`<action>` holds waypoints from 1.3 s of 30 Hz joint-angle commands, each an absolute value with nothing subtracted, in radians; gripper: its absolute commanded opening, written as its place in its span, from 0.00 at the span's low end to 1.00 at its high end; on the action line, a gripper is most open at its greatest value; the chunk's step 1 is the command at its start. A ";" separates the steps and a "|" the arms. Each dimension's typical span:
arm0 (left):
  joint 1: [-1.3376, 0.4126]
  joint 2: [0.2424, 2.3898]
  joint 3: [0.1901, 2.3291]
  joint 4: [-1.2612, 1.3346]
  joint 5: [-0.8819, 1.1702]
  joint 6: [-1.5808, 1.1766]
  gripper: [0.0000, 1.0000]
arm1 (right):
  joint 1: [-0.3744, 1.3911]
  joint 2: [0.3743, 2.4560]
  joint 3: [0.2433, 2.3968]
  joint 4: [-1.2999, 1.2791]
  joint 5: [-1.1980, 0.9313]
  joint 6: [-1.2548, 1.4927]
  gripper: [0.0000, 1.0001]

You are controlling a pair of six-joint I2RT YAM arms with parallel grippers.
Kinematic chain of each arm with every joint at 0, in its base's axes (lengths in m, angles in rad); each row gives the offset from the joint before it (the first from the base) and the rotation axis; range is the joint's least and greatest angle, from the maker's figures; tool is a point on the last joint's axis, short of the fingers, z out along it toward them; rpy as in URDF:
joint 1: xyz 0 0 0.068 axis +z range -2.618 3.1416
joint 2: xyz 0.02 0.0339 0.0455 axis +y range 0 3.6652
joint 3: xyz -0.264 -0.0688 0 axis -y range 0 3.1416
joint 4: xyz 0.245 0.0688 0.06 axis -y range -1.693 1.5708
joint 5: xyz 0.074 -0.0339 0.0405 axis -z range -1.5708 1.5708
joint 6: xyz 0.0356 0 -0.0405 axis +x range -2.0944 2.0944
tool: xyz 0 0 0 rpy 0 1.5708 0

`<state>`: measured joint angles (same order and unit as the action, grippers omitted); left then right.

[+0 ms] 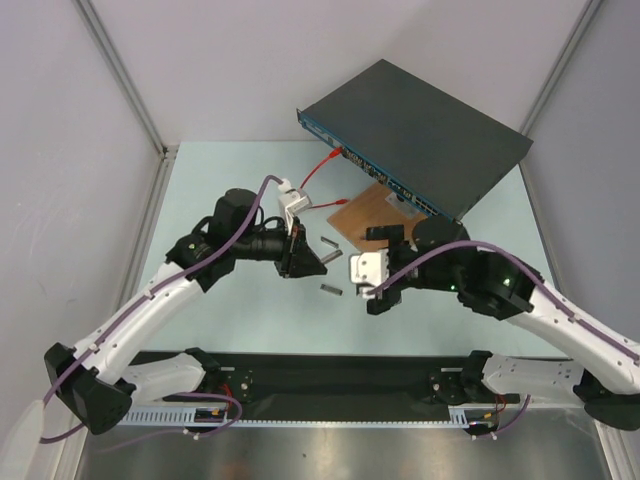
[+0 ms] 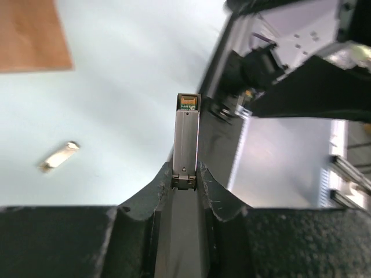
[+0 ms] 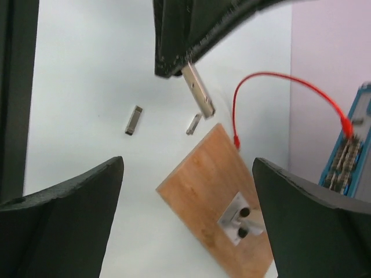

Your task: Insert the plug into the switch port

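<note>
The left pincer [image 2: 185,175] is clenched on the plug [image 2: 188,136], a slim metal bar jutting lengthwise from its grip, contact end outward, above the desk [image 2: 127,87] and apart from the switch [image 1: 430,125]. The right pincer [image 3: 186,165] gapes, holding nothing.

Count: 3 plugs: 1 held plug [image 2: 187,139], 2 loose plugs [image 1: 331,243] [image 1: 331,290]. 1 switch [image 1: 420,130]. 1 wooden board [image 1: 365,212]. 1 red cable [image 1: 318,172].

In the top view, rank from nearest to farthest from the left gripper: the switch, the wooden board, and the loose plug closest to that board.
From the left gripper:
1. loose plug, on the table just to its right.
2. wooden board, farther right and back.
3. switch, at the back right.
</note>
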<state>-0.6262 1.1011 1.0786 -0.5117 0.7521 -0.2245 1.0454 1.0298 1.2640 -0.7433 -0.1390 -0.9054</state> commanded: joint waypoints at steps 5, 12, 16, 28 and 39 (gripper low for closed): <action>-0.649 1.103 1.228 -0.488 0.386 -0.068 0.00 | 0.783 0.907 1.273 -0.617 -0.339 -0.430 1.00; -0.880 1.158 1.309 -0.496 0.042 0.142 0.00 | 0.487 0.836 1.287 -0.526 -0.433 0.059 1.00; -0.930 1.241 1.376 -0.547 -0.031 0.112 0.00 | 0.269 0.827 1.347 -0.575 -0.495 0.293 1.00; -1.035 1.524 1.680 -0.712 -0.195 -0.141 0.00 | -0.199 0.822 1.292 -0.741 -0.635 0.540 1.00; -0.962 1.652 1.779 -0.689 -0.107 -0.132 0.00 | -0.426 0.907 1.178 -0.612 -0.883 0.672 1.00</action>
<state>-0.9909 1.6489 1.7256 -0.7151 -0.1490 -0.1165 -0.3943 0.9031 1.2057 -0.6811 -0.7624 0.5968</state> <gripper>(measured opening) 0.229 0.995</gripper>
